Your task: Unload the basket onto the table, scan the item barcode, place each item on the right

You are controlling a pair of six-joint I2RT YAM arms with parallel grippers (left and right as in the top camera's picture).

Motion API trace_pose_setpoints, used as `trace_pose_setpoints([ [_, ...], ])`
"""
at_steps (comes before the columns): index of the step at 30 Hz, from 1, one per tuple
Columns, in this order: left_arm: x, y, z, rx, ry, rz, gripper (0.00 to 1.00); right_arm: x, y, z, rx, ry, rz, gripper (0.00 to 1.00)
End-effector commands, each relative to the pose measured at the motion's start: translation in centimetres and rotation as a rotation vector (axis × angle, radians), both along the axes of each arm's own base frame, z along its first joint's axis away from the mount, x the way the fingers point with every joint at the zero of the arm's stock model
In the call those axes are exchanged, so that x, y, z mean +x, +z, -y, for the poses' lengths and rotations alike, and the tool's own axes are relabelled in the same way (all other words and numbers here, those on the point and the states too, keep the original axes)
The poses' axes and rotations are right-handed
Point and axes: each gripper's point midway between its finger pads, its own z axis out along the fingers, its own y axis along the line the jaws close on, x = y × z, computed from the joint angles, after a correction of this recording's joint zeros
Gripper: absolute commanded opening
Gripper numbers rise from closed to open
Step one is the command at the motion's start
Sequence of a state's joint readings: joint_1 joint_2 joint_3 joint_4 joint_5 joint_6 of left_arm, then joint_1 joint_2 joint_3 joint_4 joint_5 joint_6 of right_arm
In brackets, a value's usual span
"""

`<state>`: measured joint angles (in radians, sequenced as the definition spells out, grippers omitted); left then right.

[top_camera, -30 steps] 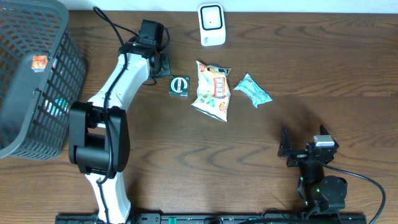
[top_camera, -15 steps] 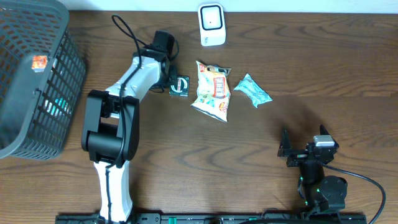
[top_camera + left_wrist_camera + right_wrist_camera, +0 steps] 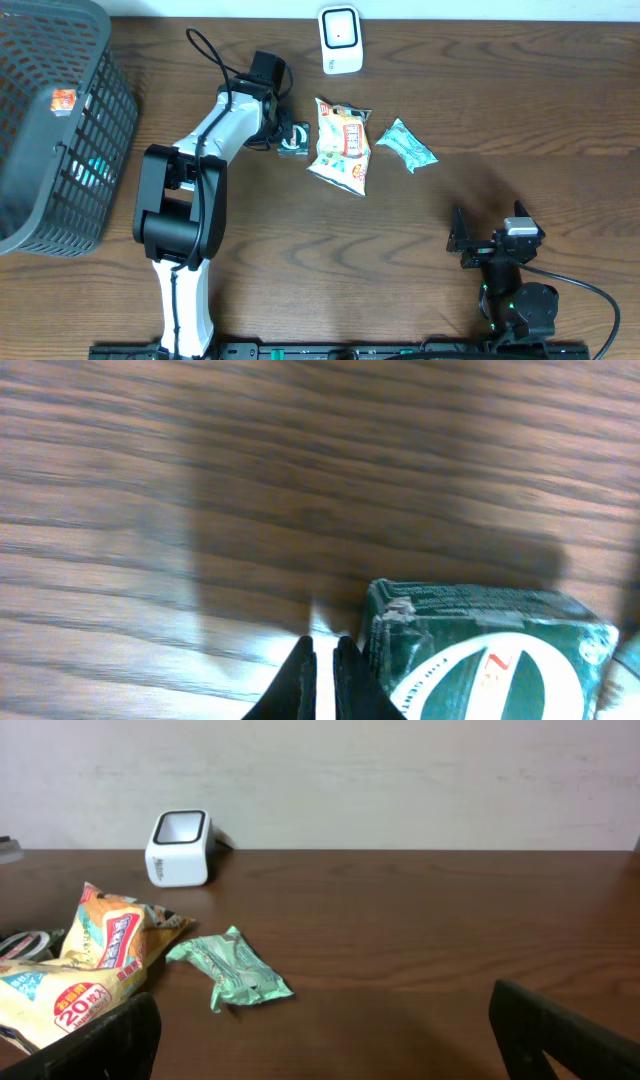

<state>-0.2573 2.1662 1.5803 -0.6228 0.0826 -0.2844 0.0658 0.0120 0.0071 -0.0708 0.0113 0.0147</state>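
One small dark-green box (image 3: 465, 625), white oval label, corner scuffed. Left gripper (image 3: 322, 647) pressed together just beside it; right gripper (image 3: 325, 1020) spread wide.

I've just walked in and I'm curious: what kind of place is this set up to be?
Probably a mock shop checkout on a wooden table: a white barcode scanner stands at the far edge, a grey shopping basket sits to one side, and snack packets lie in front of the scanner.
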Motion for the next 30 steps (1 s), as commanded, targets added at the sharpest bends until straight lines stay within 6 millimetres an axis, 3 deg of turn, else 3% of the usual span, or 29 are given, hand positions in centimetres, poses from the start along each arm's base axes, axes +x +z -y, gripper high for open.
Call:
trace_pose_setpoints([
  [1,-0.7,-0.5,1.4,-0.068,-0.017,-0.034,0.08,0.0,0.0,0.1,0.003,-0.004,0.0,0.99],
  [13,-1.3,-0.3,3.3,-0.13,-0.084,-0.049,0.08,0.0,0.0,0.1,0.003,-0.004,0.0,0.99],
  [19,-1.8,-0.3,4.8,-0.101,-0.216,-0.03,0.08,0.0,0.0,0.1,0.003,-0.004,0.0,0.99],
  [30,-0.4,0.7,3.8,-0.075,-0.192,0.018,0.08,0.0,0.0,0.1,0.003,-0.004,0.0,0.99],
])
